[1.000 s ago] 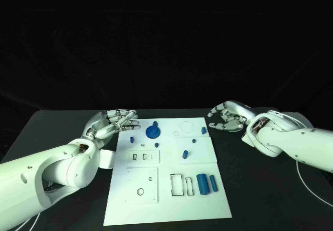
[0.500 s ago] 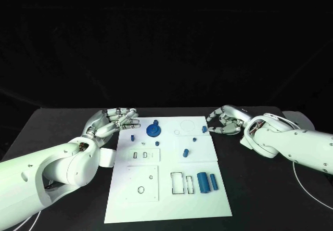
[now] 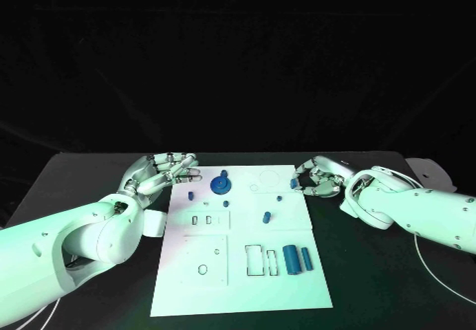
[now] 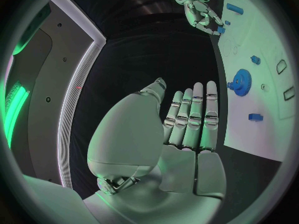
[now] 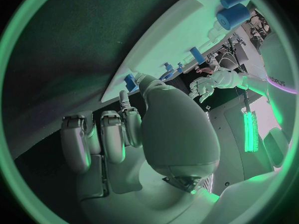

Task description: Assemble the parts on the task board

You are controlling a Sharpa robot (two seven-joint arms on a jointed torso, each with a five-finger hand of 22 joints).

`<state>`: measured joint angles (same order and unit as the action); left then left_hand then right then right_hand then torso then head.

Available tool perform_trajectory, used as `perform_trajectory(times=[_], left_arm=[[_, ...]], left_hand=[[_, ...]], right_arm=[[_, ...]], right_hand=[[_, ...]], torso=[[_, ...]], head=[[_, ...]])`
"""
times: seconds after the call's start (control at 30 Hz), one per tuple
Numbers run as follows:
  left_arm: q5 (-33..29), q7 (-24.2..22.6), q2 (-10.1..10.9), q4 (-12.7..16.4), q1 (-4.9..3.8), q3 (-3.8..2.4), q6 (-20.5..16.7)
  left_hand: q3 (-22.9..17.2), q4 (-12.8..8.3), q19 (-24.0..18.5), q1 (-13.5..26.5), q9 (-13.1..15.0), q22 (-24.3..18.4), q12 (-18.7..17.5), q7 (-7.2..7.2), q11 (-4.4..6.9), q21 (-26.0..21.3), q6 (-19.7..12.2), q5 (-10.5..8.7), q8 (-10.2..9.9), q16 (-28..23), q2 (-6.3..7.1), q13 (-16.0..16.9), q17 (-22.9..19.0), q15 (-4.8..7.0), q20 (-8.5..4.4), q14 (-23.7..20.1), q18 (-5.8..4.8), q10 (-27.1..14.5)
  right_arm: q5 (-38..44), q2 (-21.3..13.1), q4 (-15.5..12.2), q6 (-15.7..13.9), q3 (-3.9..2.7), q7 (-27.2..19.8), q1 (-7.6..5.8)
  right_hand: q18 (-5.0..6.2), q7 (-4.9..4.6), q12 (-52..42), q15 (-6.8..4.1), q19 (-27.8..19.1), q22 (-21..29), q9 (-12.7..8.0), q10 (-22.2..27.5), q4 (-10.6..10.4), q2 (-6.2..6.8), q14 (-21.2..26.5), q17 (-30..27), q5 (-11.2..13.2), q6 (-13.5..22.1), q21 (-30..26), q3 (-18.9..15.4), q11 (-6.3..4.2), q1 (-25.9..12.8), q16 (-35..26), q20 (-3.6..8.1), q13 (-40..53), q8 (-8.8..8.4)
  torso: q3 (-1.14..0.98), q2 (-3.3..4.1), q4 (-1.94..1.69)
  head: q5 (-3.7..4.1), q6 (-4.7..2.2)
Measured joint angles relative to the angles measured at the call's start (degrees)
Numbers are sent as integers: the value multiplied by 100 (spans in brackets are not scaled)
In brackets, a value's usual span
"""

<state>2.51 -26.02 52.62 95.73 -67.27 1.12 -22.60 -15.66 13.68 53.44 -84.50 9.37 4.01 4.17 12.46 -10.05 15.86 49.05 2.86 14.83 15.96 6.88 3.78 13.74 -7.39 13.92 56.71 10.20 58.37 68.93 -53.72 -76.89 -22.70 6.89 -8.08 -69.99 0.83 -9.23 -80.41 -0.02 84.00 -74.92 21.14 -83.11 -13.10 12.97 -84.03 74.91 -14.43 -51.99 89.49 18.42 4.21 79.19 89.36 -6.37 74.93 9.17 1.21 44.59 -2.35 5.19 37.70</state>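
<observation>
The task board (image 3: pixel 238 275) is the landmark. Its near left quarter is bare white plate, open to a reach from above. Near its right edge, 2 blue cylinders (image 3: pixel 296 260) stand beside rectangular slots, narrowing access there. At its far middle, the blue gear (image 3: pixel 220 183) and small blue pieces crowd the surface. The right hand (image 3: pixel 319 177) blocks the far right corner, touching a small blue part (image 3: pixel 294 183). The left hand (image 3: pixel 159 173) hangs just off the far left corner, fingers straight.
</observation>
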Motion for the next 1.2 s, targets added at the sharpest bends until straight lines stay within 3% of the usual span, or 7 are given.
perform_trajectory(times=[0.63, 0.83, 1.0, 1.2], left_arm=[[0, 3, 3, -3, 0, 0, 2], [0, 7, 7, -4, 0, 0, 4], [0, 11, 9, -4, 0, 0, 5], [0, 16, 11, -4, 0, 0, 7]], left_hand=[[-25, -25, 0, 0, -6, 0, 0, 0, 0, 0, 0, 0, 0, -28, 0, 0, 14, 0, 0, 0, 0, 0], [-25, -25, 0, 0, -6, 0, 0, 0, 0, 0, 0, 0, 0, -28, 0, 0, 14, 0, 0, 0, 0, 0], [-25, -25, 0, 0, -6, 0, 0, 0, 0, 0, 0, 0, 0, -28, 0, 0, 14, 0, 0, 0, 0, 0], [-25, -25, 0, 0, -6, 1, 0, 0, 0, 0, 0, 0, 0, -28, 0, 0, 13, 0, 0, 0, 0, 0]], right_arm=[[-36, 135, 53, -3, -2, 1, 11], [-53, 158, 62, -26, -2, 6, 12], [-57, 168, 72, -63, -1, 22, 12], [-43, 169, 80, -103, -1, 57, 13]], right_hand=[[0, -16, -46, 0, 0, 1, 25, -21, -27, -77, 0, 4, 36, -86, 17, 58, 20, 73, 0, 0, -1, 0], [0, 32, -112, 0, 0, 1, 62, -53, -31, -155, 0, 4, 37, -261, 26, 136, -12, 77, 0, 0, -1, 93], [0, 131, -143, 0, 0, 1, 135, -93, 23, -237, 0, 4, 37, -479, 26, 199, -52, 109, 0, 0, -2, 250], [0, 168, -157, -43, 1, -3, 167, -94, 40, -235, 0, 3, 37, -515, 26, 216, -94, 111, 0, 44, -2, 301]], torso=[[-4, 0, 4], [-4, 0, 3], [-4, 0, 4], [-6, 0, 4]], head=[[1, 27], [2, 23], [-1, 22], [4, 35]])
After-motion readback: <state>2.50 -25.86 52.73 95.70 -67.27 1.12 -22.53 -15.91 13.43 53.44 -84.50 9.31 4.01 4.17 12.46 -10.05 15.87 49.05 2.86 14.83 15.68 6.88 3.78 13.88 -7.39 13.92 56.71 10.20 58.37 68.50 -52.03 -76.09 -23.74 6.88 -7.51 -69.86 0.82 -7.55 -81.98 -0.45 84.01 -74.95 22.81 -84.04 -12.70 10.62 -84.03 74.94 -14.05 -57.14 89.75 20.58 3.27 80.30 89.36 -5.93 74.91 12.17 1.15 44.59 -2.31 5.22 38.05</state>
